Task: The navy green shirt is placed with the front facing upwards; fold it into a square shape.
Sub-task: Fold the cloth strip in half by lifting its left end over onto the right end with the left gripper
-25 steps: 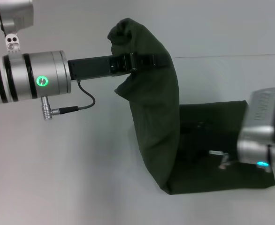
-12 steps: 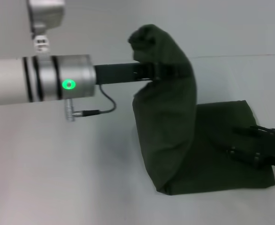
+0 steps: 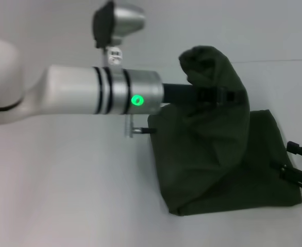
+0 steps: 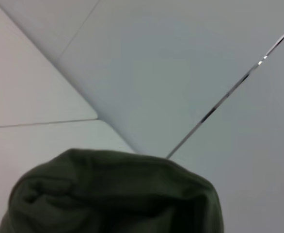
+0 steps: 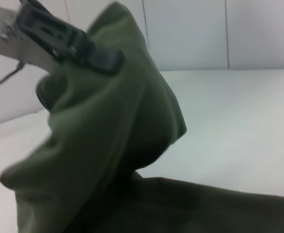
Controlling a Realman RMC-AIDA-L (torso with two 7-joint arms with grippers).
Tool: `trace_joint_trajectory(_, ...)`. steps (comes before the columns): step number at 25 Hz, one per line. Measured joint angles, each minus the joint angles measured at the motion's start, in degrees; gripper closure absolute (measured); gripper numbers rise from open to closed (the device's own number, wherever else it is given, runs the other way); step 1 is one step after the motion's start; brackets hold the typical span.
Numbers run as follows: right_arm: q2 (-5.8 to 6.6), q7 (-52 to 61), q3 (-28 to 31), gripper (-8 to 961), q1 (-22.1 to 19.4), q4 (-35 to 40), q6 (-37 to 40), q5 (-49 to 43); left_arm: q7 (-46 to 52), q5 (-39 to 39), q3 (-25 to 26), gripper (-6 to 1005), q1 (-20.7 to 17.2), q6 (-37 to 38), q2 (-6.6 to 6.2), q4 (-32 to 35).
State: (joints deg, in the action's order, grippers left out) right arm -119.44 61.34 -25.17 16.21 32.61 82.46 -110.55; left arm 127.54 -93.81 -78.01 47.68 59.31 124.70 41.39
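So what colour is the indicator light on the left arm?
Green; the indicator light shows best in the head view.

left end effector (image 3: 220, 96) raised, clamped; right end effector (image 3: 301, 167) low

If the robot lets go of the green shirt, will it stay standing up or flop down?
It would probably flop. The navy green shirt hangs in soft, sagging folds from the left gripper, which suggests limp cloth, not stiff. It looks light, since one pinch lifts a whole flap. The part lying on the table stays flat, so it likely won't roll or slide much.
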Motion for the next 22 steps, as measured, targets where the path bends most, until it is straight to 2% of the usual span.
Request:
trace_joint_trajectory(7,0.12,-0.3,1.9,236,-0.9,0.0,0.3,0.0,0.0,3.8,-10.9,914,1.8,-9.3,0.01,-1.8)
trace_joint_trajectory(15,0.6,-0.3,2.9,235,-1.1,0.1,0.4,0.1,0.0,5.8,-17.4,910,2.6,-14.1,0.01,-3.6)
trace_joint_trajectory(22,0.61,-0.3,3.2,235,-1.1,0.1,0.4,0.2,0.0,9.2,-20.4,872,2.9,-16.0,0.01,-5.0)
